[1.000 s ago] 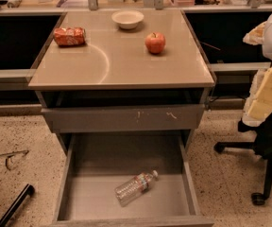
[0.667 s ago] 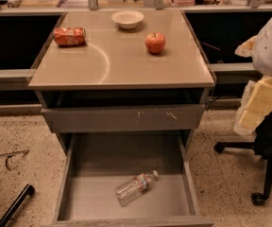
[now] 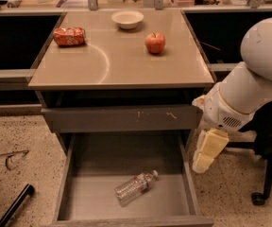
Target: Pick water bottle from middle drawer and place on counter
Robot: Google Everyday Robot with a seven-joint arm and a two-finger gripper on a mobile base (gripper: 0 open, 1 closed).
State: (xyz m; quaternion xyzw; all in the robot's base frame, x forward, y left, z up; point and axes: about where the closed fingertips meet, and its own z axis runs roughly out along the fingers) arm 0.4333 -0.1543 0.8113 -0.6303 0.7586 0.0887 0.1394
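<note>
One water bottle point(image 3: 135, 187): lies on its side on the bare floor of the open middle drawer point(image 3: 98, 195), near the centre; white cap points far-right; touching neither side wall
Risk, rolling: the round ribbed body would likely roll or skid if pushed from one side; a grip across its middle looks safer than one near the cap
Risk, collision: the gripper point(image 3: 209, 151) hangs outside the drawer's right wall; a straight sweep left could strike that wall or the scratched drawer front point(image 3: 122, 118) above
Risk, placing: the counter point(image 3: 126, 67) holds a crushed can point(image 3: 70, 36), a bowl point(image 3: 127, 19) and an apple point(image 3: 155, 42); its near half looks safest
Gripper: low, just right of the drawer, pointing down; wide open
Arm point(image 3: 249, 89): white, bulky; enters from the right, bent downward
</note>
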